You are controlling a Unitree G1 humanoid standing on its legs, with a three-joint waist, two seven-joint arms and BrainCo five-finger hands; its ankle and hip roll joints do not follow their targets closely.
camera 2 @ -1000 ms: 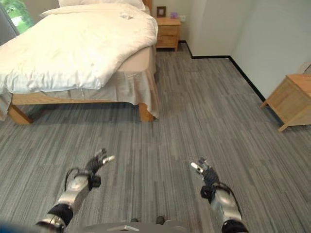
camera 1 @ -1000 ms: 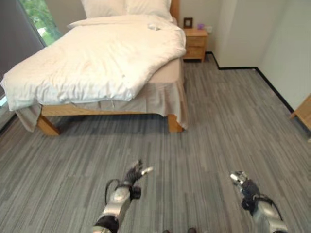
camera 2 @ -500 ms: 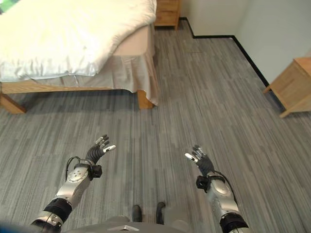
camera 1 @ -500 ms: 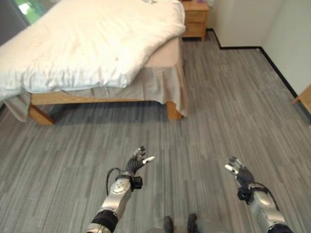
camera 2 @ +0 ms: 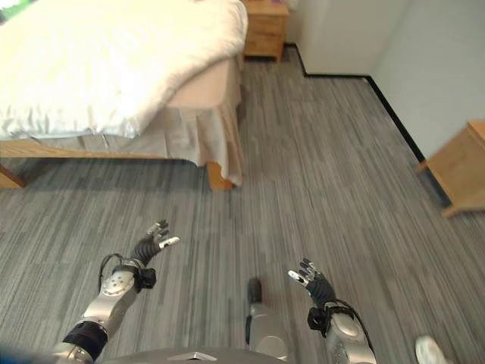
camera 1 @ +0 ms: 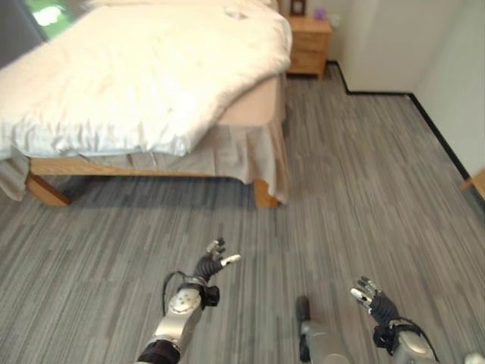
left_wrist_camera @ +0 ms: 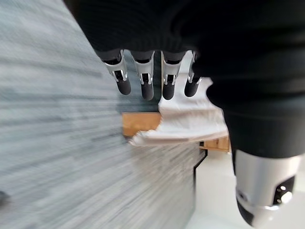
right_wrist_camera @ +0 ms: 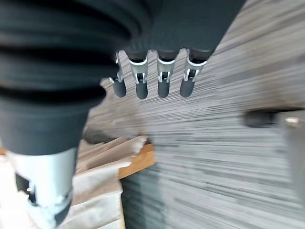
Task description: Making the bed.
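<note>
Duvet (camera 1: 144,83) lies on the bed (camera 1: 250,114) ahead and to the left, well apart from both hands. It's skewed: bunched toward the foot end on the left, while the right foot corner is pulled back and leaves bare mattress (camera 1: 254,106) above the beige bed skirt (camera 1: 250,152).

Left hand (camera 1: 213,261) is raised over the grey plank floor (camera 1: 356,189), fingers straight and spread, holding nothing. Right hand (camera 1: 373,301) is lower right, fingers relaxed and apart, also empty.

Step in hand, as I read it: the approach, nothing grasped yet.

To do it well: close on the foot of the bed squarely and stop near the right foot corner. Keep both hands open until they're over the duvet edge. Pinch the edge itself, not the skirt below. Pull toward the bare corner evenly so the fold flattens. The nightstand (camera 1: 308,47) by the head is clear of the path.
</note>
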